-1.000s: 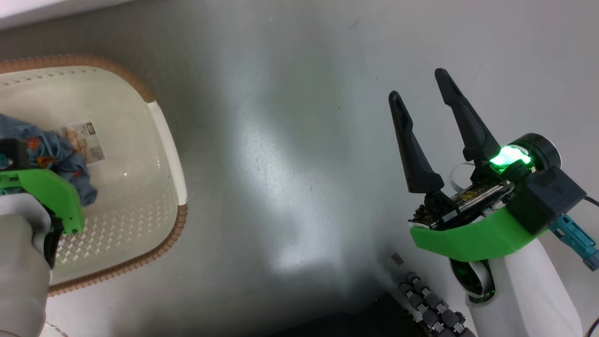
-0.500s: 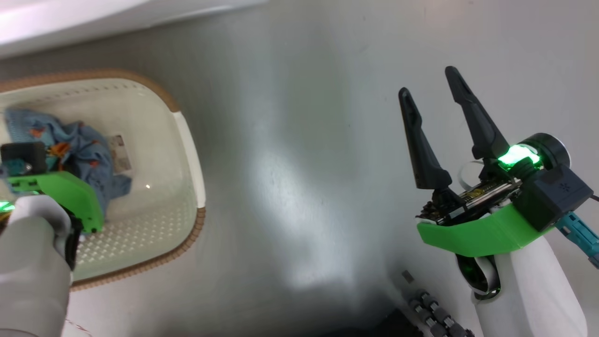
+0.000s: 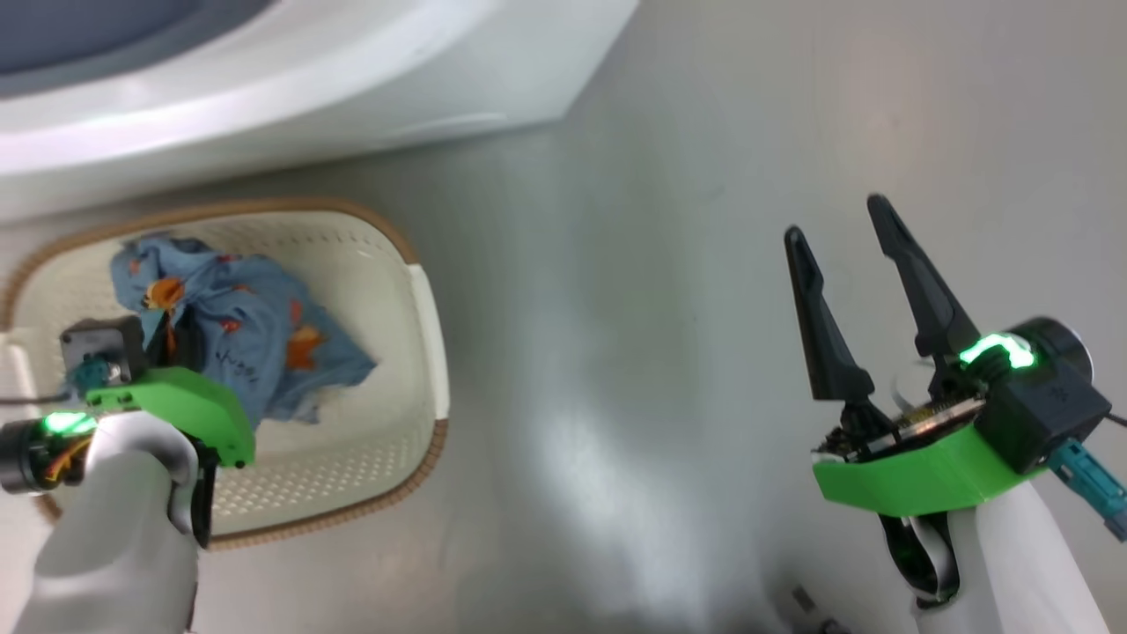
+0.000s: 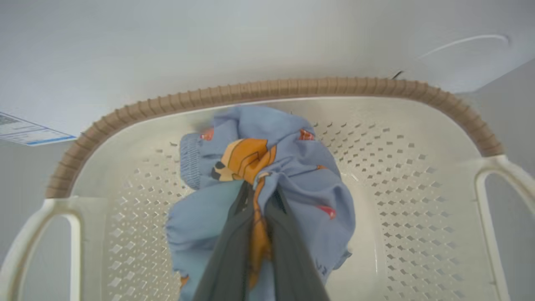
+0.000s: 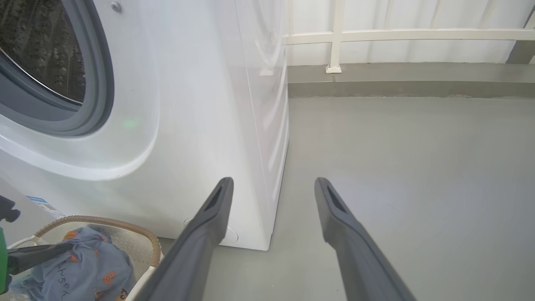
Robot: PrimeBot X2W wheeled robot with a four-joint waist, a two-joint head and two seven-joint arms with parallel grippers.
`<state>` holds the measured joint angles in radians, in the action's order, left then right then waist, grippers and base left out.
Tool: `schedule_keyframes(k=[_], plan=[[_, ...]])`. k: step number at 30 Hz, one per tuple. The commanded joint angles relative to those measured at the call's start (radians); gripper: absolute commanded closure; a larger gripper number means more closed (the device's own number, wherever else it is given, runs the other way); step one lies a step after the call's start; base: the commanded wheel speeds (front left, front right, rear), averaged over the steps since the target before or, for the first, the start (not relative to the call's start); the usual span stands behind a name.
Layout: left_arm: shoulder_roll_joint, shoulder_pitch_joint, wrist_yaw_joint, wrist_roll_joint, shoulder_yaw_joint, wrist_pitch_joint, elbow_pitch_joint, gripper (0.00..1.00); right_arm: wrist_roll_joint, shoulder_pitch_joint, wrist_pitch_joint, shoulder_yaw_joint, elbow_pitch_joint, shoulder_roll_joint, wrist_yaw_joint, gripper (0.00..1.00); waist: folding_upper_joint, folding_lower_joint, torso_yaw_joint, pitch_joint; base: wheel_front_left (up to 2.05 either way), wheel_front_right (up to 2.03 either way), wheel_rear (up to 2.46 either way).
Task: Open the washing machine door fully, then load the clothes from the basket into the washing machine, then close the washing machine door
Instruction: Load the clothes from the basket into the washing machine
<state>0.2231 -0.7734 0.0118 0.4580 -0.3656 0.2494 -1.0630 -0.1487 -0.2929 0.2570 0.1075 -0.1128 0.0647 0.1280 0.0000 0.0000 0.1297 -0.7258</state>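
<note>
**Left gripper (image 4: 259, 196) clamping the clothes (image 4: 292, 167) inside the basket (image 4: 292, 85); right gripper (image 3: 836, 220) standing open.**

The left gripper's two dark fingers are pressing together on a bunched fold of the light blue, orange-printed clothes. The clothes are sitting inside the basket, toward the wall nearest the washing machine (image 5: 188, 104). Whether the fabric is touching the basket's perforated bottom cannot be determined. The basket is resting on the grey floor (image 3: 634, 352) directly in front of the washing machine, with its brown rim just beside the white front panel and the blue label sticker (image 4: 25, 131). The right gripper is hovering over the floor well apart from the basket, on the basket's right side, with its fingers spread wide and gripping nothing. Above the basket, the grey-blue gasket (image 5: 62, 121) is ringing the steel drum (image 5: 42, 50), which is showing through the opening.
</note>
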Motion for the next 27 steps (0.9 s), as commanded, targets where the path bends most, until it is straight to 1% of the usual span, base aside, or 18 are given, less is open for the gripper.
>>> schedule_keyframes(k=[1, 7, 10, 12, 13, 14, 15, 20, 27], plan=[[0.046, 0.067, 0.023, -0.012, 0.039, 0.012, 0.058, 1.00, 0.012, 0.045, 0.005, 0.016, -0.016, 0.001, 0.003, 0.00, 0.0000, 0.0000, -0.049, 0.087, 0.00, 0.00, 0.00], [0.045, 0.235, 0.069, -0.048, 0.104, 0.012, 0.285, 1.00, 0.011, 0.085, 0.005, 0.015, -0.001, 0.010, 0.003, 0.00, 0.0000, 0.0000, -0.071, 0.188, 0.00, 0.00, 0.00], [0.042, 0.308, 0.081, -0.064, 0.140, 0.012, 0.388, 1.00, 0.013, 0.112, 0.005, 0.011, 0.005, 0.011, 0.003, 0.00, 0.0000, 0.0000, -0.082, 0.238, 0.00, 0.00, 0.00], [0.036, 0.354, 0.086, -0.076, 0.161, 0.012, 0.455, 1.00, 0.013, 0.130, 0.005, 0.006, 0.010, 0.014, 0.003, 0.00, 0.0000, 0.0000, -0.089, 0.271, 0.00, 0.00, 0.00], [0.036, 0.354, 0.086, -0.076, 0.161, 0.012, 0.455, 1.00, 0.013, 0.130, 0.005, 0.006, 0.010, 0.014, 0.003, 0.00, 0.0000, 0.0000, -0.089, 0.271, 0.00, 0.00, 0.00], [0.033, 0.377, 0.087, -0.083, 0.170, 0.012, 0.490, 1.00, 0.013, 0.139, 0.005, 0.003, 0.012, 0.015, 0.003, 0.00, 0.0000, 0.0000, -0.093, 0.287, 0.00, 0.00, 0.00], [0.030, 0.421, 0.092, -0.100, 0.187, 0.012, 0.556, 1.00, 0.015, 0.159, 0.005, -0.003, 0.017, 0.015, 0.003, 0.00, 0.0000, 0.0000, -0.099, 0.319, 0.00, 0.00, 0.00], [0.025, 0.514, 0.097, -0.139, 0.222, 0.012, 0.707, 1.00, 0.017, 0.202, 0.005, -0.018, 0.025, 0.016, 0.003, 0.00, 0.0000, 0.0000, -0.113, 0.396, 0.00, 0.00, 0.00], [0.030, 0.621, 0.097, -0.175, 0.251, 0.012, 0.868, 1.00, 0.020, 0.260, 0.005, -0.031, 0.037, 0.012, 0.003, 0.00, 0.0000, 0.0000, -0.126, 0.503, 0.00, 0.00, 0.00]])
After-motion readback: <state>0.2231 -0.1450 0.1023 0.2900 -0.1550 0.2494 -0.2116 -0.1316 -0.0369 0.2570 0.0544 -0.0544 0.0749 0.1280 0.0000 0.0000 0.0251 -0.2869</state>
